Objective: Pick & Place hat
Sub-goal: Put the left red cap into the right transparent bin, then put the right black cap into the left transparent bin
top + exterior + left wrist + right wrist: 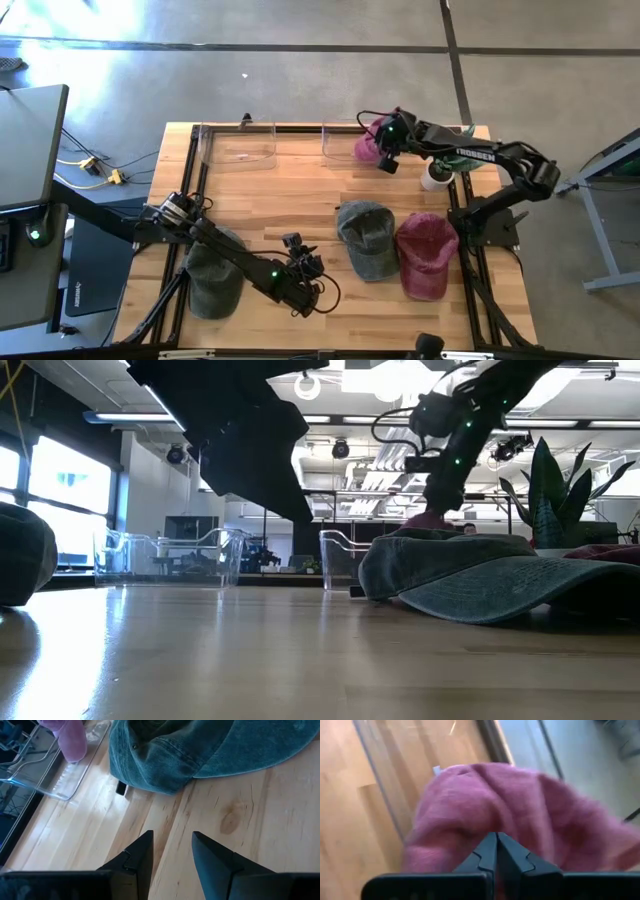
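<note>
Your pink hat [520, 815] sits in the clear bin [345, 143] at the table's far edge, and the right gripper [496, 851] has its fingers pressed together against the soft fabric. Whether they hold a real fold or only surface fuzz cannot be told. If the bite is thin, lifting could let the hat slide free, or snag it on the bin wall and tip the light bin. The white plant pot stands just beside that arm, so a wide swing may knock it. Your left gripper [172, 855] waits with fingers spread near the green cap [366, 238]; the maroon cap [428, 255] lies touching it.
</note>
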